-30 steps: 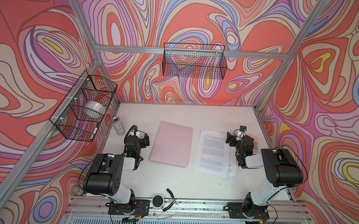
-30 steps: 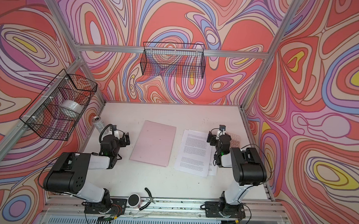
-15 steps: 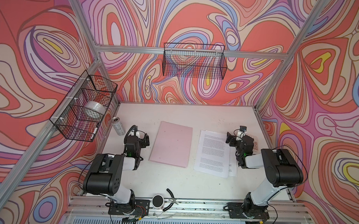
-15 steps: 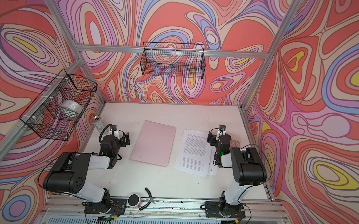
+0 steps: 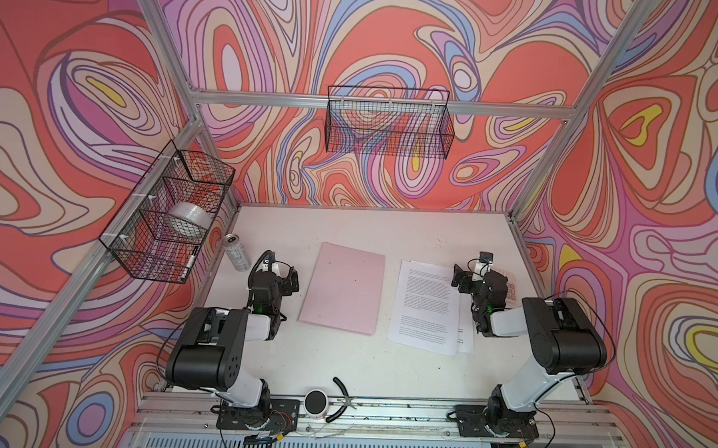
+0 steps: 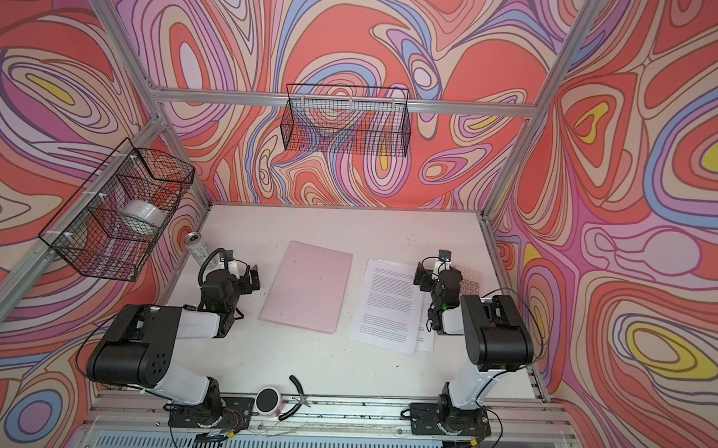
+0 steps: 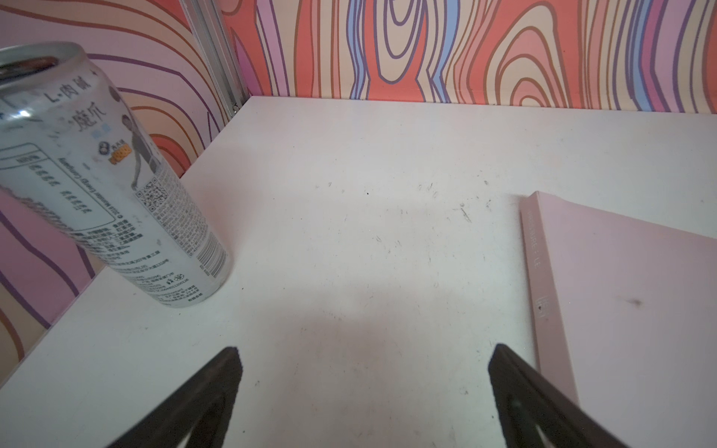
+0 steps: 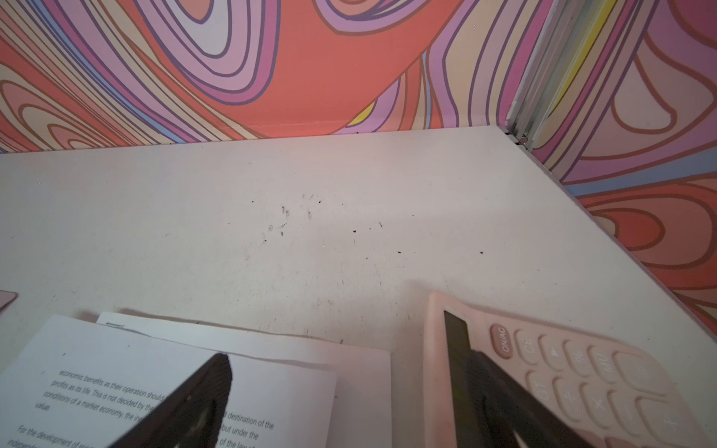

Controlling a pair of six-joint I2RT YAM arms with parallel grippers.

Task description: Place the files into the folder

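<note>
Though separate, calculator (image 8: 562, 360) beside files (image 8: 85, 349).

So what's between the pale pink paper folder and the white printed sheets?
Nothing: bare white table between the pale pink paper folder and the printed sheets, in both top views.

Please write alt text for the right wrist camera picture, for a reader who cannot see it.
The right gripper, jaws wide open and empty, points across a white table; one jaw overlaps a loose stack of printed sheets, the other a pale pink calculator. Beyond stands a wall of red, pink and purple swirls.
</note>
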